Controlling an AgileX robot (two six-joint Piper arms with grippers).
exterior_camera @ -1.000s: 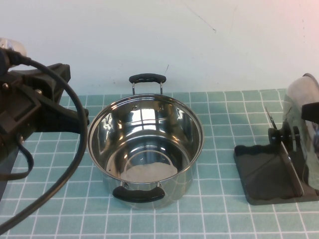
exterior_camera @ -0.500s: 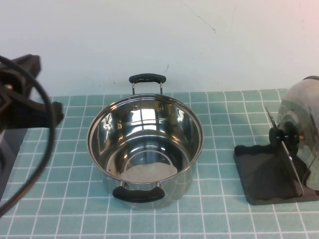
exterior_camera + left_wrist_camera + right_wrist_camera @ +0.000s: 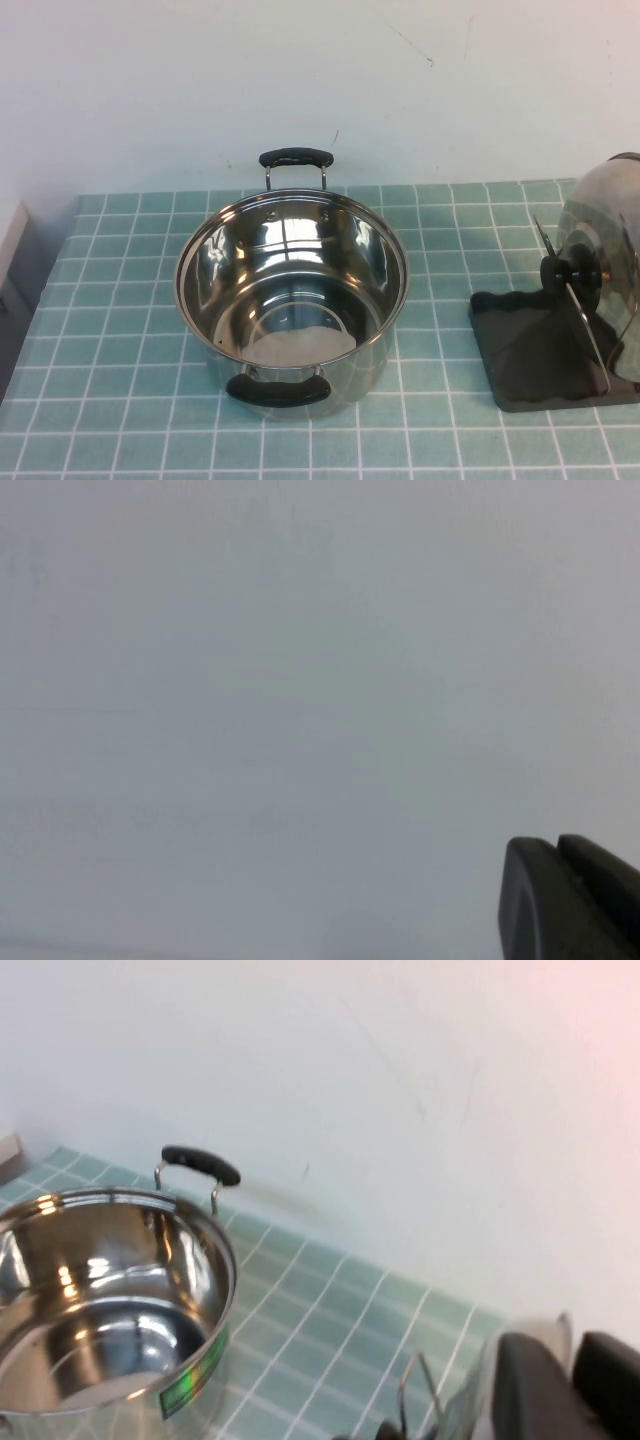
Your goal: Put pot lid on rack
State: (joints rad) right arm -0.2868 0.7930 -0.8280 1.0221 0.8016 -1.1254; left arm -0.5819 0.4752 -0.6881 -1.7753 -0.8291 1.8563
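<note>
Starting at the right end effector (image 3: 565, 1385): we see only two dark finger bodies at the edge of its wrist view, side by side with a thin gap; whether they are spread or closed we cannot tell. It holds nothing we can see and is out of the high view.

Item, pot lid (image 3: 612, 268): clear domed glass, standing on edge, black knob (image 3: 566, 272) facing the pot. In the right wrist view its rim (image 3: 470, 1400) shows just beside the finger bodies.

Item, rack (image 3: 525, 355): dark grey tray under the lid, a thin wire divider (image 3: 585, 325) crossing in front of the knob. The lid rests in it, leaning on the wire.

Item, steel pot (image 3: 292, 300): uncovered, black handles near and far, well apart from the rack, on the green tiled surface (image 3: 120, 350). In the right wrist view it (image 3: 100, 1300) lies further out from the end effector than the lid.

Item, left end effector (image 3: 570, 900): one dark corner against a blank pale wall (image 3: 300, 680); its opening we cannot tell. Out of the high view.
</note>
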